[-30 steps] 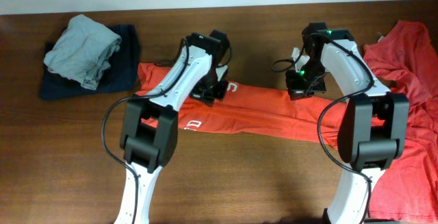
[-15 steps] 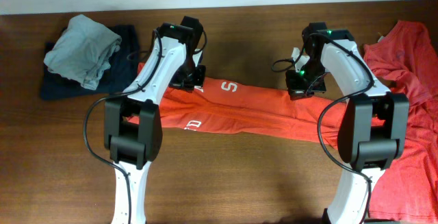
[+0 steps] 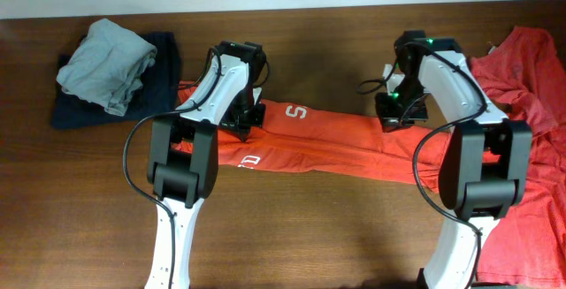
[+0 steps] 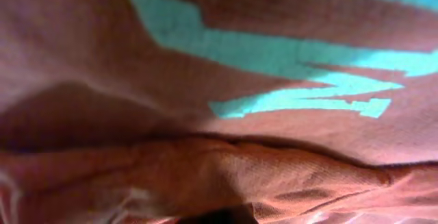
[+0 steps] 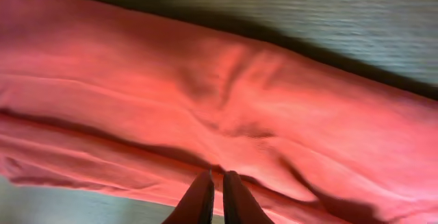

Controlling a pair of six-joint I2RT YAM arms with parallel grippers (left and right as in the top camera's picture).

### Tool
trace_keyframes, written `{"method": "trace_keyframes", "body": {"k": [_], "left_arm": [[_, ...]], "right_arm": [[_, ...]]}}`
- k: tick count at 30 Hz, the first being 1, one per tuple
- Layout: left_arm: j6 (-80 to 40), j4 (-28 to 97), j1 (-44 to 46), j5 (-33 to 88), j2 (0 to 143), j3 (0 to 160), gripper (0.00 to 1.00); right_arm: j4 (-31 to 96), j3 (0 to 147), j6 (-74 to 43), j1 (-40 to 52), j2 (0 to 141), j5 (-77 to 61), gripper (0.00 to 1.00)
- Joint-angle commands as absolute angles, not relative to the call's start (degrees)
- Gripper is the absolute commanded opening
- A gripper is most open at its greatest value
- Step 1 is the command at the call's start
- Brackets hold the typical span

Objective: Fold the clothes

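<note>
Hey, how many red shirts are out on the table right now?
2. A folded red shirt lies as a long strip across the middle. A loose red shirt sprawls along the right edge. That heap may hide more.

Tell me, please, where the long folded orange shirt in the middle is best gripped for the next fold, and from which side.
Grip the shirt at its right end, all layers together, coming straight down with the right gripper, which hangs just above it. It lies flat on the table as a long narrow strip, so an end probably lifts cleanly.
</note>
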State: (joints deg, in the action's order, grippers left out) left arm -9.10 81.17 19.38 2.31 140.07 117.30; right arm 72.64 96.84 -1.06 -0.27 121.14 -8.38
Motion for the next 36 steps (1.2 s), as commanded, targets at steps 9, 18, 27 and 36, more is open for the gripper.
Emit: {"method": "trace_keyframes", "body": {"k": [9,18,27,36], "left_arm": [[-9.8,81.5,19.5,4.3,136.6,120.3,0.01],[-9.1,78.5,18.9,0.5,134.8,125.1,0.01],[-8.1,74.2,18.9,-1.5,134.8,125.0,0.01],[-7.9,70.2,18.9,-2.8,134.9,124.9,0.01]], "right_arm": [[77.5,96.5,-5.9,-10.8,119.8,-8.4,0.12],[80.6,94.7,-9.0,-11.7,119.4,-8.3,0.04],[72.1,84.3,-14.0,-11.3,119.4,-2.0,0.04],[58.8,78.9,-13.8,-11.3,119.4,0.7,0.04]]}}
